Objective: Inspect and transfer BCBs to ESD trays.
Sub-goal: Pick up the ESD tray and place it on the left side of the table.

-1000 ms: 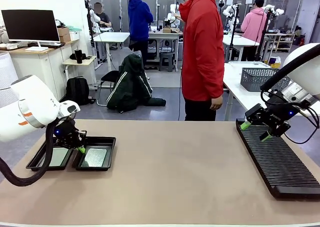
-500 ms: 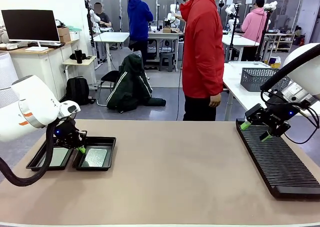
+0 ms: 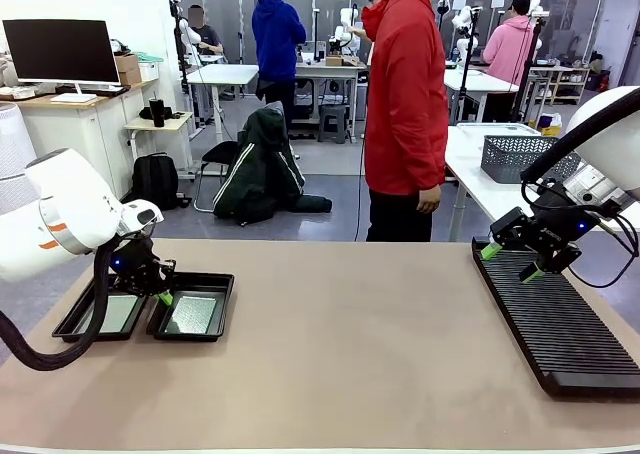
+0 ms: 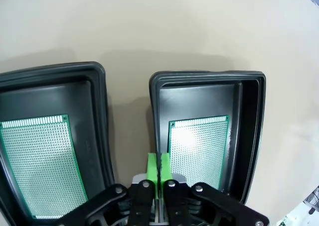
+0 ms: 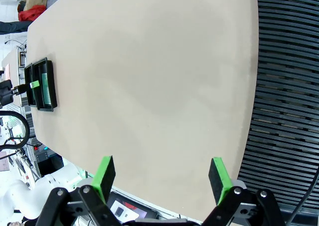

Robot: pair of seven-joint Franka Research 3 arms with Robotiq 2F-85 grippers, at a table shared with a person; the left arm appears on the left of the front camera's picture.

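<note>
My left gripper (image 3: pixel 163 298) was clenched shut on the thin rim of a tray, pinched between its green pads (image 4: pixel 158 167). In my left wrist view it gripped the inner rim of the ESD tray at about 1 o'clock from my fingertips. That tray (image 4: pixel 208 131) held one BCB (image 4: pixel 198 147) lying flat on its floor, just beside my pads at 2 o'clock and not touching them. The other tray (image 4: pixel 50 141) sat at 10 o'clock, with a second board (image 4: pixel 39 164) flat inside it, a little farther from my pads.

In the front view both trays lay side by side near the table's 9 o'clock edge, with my left gripper at their near-shared rims.

My right gripper (image 3: pixel 513 261) stood released, fingers spread wide and empty, over the far end of the long black ribbed rack (image 3: pixel 555 319) at the table's 3 o'clock side, well apart from the trays. A person in a red jacket (image 3: pixel 405 94) stood beyond the table at 12 o'clock.
</note>
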